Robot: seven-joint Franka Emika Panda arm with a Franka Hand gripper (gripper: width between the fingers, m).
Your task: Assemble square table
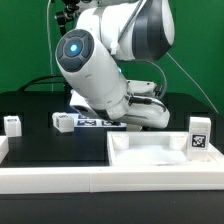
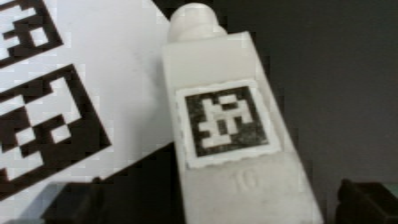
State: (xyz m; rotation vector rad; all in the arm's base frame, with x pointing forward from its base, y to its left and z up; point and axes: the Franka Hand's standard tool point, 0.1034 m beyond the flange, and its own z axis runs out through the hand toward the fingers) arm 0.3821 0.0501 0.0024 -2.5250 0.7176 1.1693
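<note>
Leaning my arm (image 1: pixel 100 75) low over the black table (image 1: pixel 60 150) — the tabletop (image 1: pixel 160 155) lies rims up at the exterior view's right, right next to my gripper. Below me is the marker board (image 2: pixel 45 110), and just beside it a leg (image 2: pixel 222 120), tag facing up. My gripper (image 2: pixel 222 198) is wide open — fingertips (image 2: pixel 80 195) either side of that leg, gripping nothing.

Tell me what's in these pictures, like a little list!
hand: open, fingers on either side of a leg, not squeezing it
leg: white block with a black-and-white tag, lying on the black table beside the marker board
other legs: two small ones, on the exterior view's left
tabletop: white tray, on the exterior view's right
</note>
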